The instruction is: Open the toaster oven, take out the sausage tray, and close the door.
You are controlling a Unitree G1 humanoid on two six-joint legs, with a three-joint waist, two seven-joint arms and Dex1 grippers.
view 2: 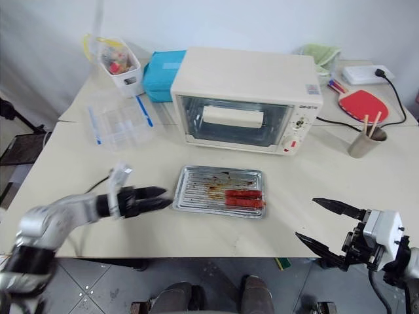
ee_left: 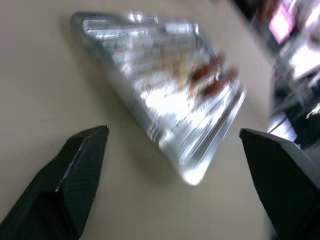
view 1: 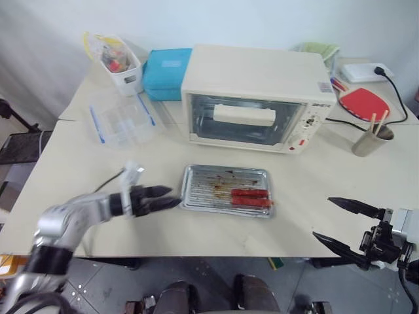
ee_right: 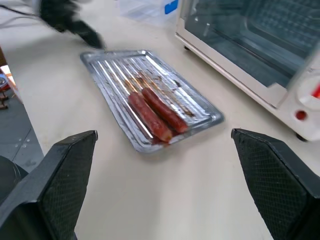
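A pale bench (view 1: 59,176) against a white wall carries everything in your left eye view. The toaster oven (view 1: 255,98) sits at upper centre with its door (view 1: 245,120) shut. The sausage tray (view 1: 226,190) lies flat on the bench just in front of it, two red sausages (view 1: 249,197) at its right end. Your left gripper (view 1: 157,198) is at lower left, just beside the tray's left edge and holding nothing. Your right gripper (view 1: 344,224) hangs at lower right, well apart from the tray, jaws spread wide and empty.

The left wrist view shows the tray tilted across the frame between two widely parted fingers (ee_left: 75,170), nothing gripped.

The right wrist view has the tray at centre, the oven at upper right, jaws wide open.

The task looks all but done. The risk now: your left gripper sits so near the tray that a careless pull-away could nudge it or send the sausages rolling.
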